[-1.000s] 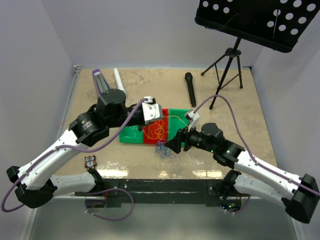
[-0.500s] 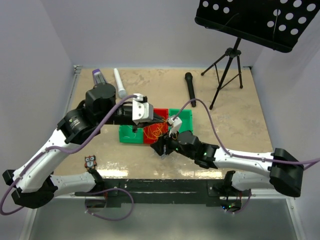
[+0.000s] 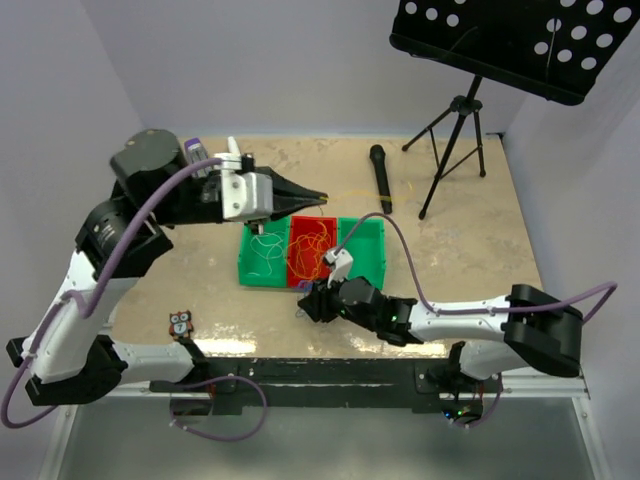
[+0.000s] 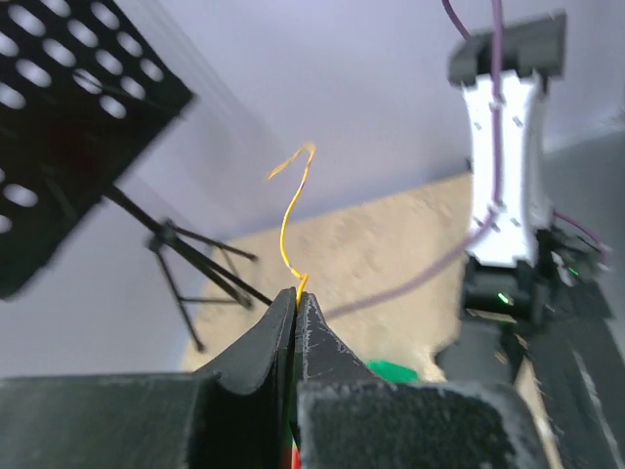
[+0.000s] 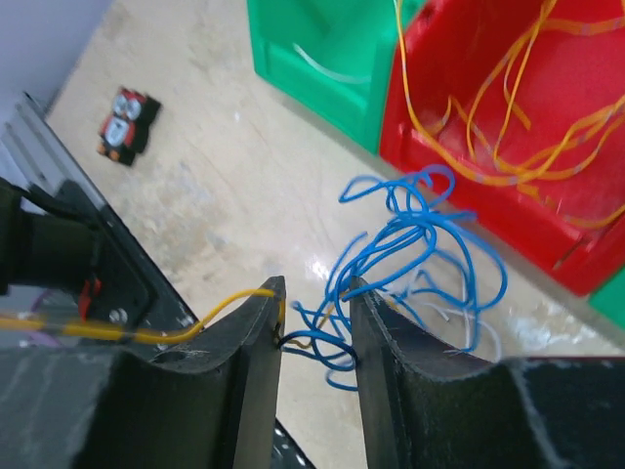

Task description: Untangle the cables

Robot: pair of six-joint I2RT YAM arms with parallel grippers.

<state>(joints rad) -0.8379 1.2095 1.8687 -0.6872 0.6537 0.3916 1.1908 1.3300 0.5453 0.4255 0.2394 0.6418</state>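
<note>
Left gripper (image 4: 296,291) clenched on orange-yellow wire (image 4: 286,215), held high above table, free end curling up past tips. Right gripper (image 5: 314,293) down low at table (image 5: 195,205), jaws apart, blue wire loops (image 5: 415,239) passing between them. Loops lie on tabletop just in front of red bin (image 5: 449,59). More orange-yellow wires (image 5: 518,107) heaped inside that bin. Green bin (image 5: 322,34) right beside it.

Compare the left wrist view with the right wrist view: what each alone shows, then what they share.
Left wrist only: the left hand shut on an orange-yellow cable, the black music stand, a white arm link. Right wrist only: the right hand open astride the blue cables, the red bin, the owl figure. Both: orange-yellow cable, the green bin, the tan table.
</note>
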